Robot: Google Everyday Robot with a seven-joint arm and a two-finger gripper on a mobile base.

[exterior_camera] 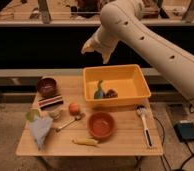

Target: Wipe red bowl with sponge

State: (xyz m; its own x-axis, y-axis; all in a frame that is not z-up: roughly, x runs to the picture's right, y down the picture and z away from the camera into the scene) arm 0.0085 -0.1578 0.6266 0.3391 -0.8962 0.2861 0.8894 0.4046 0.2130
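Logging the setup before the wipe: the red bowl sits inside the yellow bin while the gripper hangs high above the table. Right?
Not quite. The camera view shows the red bowl on the table in front of the yellow bin, not inside it. The gripper does hang high above the table.

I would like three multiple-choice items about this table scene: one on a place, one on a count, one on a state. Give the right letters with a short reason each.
1. Where is the gripper?
A) raised in the air above the far side of the table
B) lying on the floor
C) inside a drawer

2. How many bowls stand on the table?
A) one
B) two
C) four

3. How does the red bowl stand?
A) upside down
B) upright, open side up
C) tipped on its edge

1 A: it hangs high and touches nothing.
2 B: the red bowl and a maroon bowl.
3 B: its inside shows.
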